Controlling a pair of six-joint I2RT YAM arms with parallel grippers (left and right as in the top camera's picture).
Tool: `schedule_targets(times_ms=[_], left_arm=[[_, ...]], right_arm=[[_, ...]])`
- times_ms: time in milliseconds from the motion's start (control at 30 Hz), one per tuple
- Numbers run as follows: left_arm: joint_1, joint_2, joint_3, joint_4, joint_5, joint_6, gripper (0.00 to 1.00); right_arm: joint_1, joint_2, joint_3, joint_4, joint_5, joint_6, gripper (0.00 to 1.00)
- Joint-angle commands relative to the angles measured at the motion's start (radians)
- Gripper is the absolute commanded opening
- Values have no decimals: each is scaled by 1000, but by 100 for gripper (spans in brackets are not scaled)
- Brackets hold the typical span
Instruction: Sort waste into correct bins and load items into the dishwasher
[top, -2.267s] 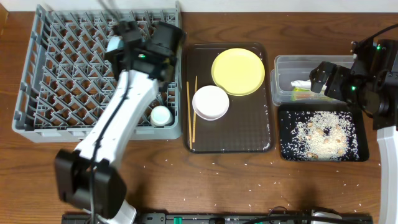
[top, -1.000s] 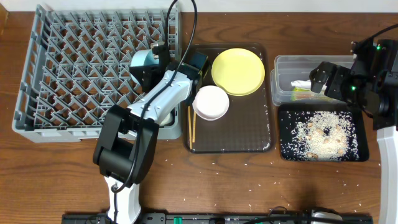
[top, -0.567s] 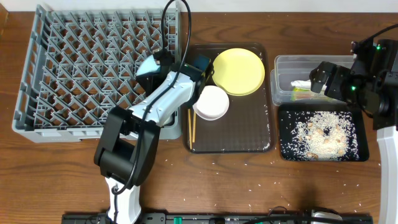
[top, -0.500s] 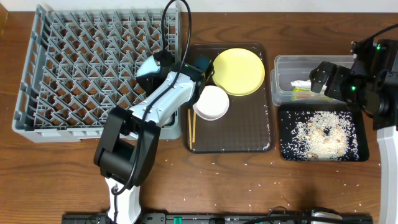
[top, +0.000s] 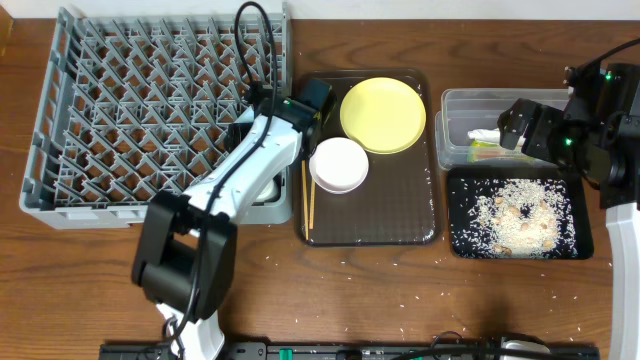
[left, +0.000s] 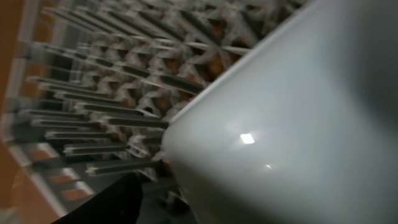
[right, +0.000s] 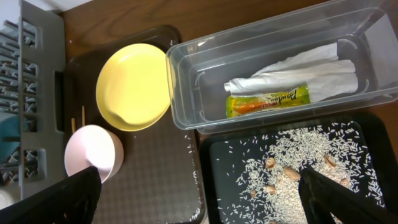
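Overhead: L arm runs up from the 6 o'clock edge to the L gripper (top: 310, 100), which sits over the seam btw the grey rack (top: 45, 120) and the brown serving tray (top: 390, 205), at the tray's 11 o'clock corner. One dark jaw is visible left of the arm.

Left wrist cam: one dark finger (left: 106, 202) at 7 o'clock. The light blue bowl (left: 280, 124) fills most of the view, v. close to the lens, w/ rack pegs behind at 10 o'clock. Can't tell whether the L gripper is clamping it.

On the brown tray, the white bowl (top: 338, 165) is centre-left and the yellow plate (top: 383, 113) is at its 1 o'clock. The chopsticks (top: 308, 195) lie along the left edge.

R gripper (top: 518, 125) hangs over the clear tub (top: 455, 110) at the table's 2 o'clock. Its fingers (right: 68, 199) are spread wide, holding nothing. The tub holds the napkin (right: 305, 68) w/ the wrapper (right: 267, 101) just at its 6 o'clock. The black tray (top: 455, 245), at 6 o'clock of the tub, holds the rice (top: 515, 200) and scraps.
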Motion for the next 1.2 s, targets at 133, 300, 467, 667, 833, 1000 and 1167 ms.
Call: schedule_targets(times_ms=[133,300,467,667,833,1000,1167], left_arm=[[3,-141,0,39,307,83,75],[3,-205,0,77,436,98,79],[3,-232,0,103,595,116,79],[-13,-232,0,86,753,116,79],[-66,-232,0,53,766,72,79],[-133,-231,0,47,729,31,79],[-168,-225,-1,36,686,-21,78]], right_arm=[[-8,1,2,-3,3,-10,99],[-8,1,2,-3,3,-10,99],[-8,1,2,-3,3,-10,99],[-8,1,2,-3,3,-10,99],[-8,1,2,-3,3,-10,99],[-8,1,2,-3,3,-10,99],[-8,1,2,-3,3,-10,99]])
